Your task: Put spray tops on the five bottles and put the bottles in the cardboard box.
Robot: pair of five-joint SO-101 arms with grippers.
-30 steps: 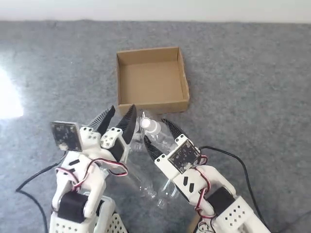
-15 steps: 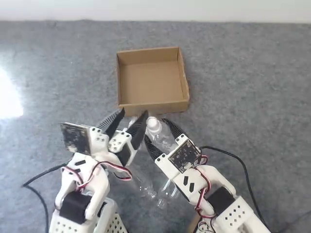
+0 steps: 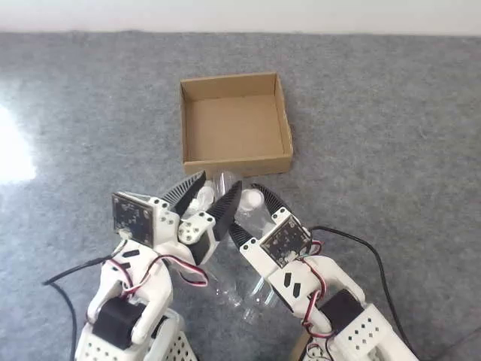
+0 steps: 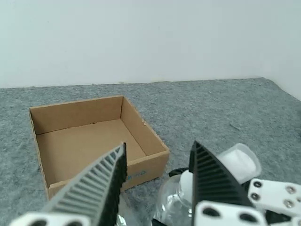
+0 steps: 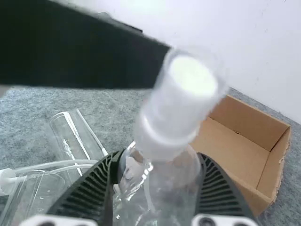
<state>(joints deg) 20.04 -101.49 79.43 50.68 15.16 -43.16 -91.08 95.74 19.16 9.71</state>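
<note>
My right claw is clamping the clear plastic bottle under its white spray top, brown cardboard box just beyond; my left claw, spread close by, is risking knocking that top askew if closing off-centre.

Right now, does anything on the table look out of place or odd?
Nothing is spilled or damaged. The spare bottles lie on their sides in a heap between the arms, not upright. The right gripper holds a white-topped bottle, and the cardboard box is empty.
</note>
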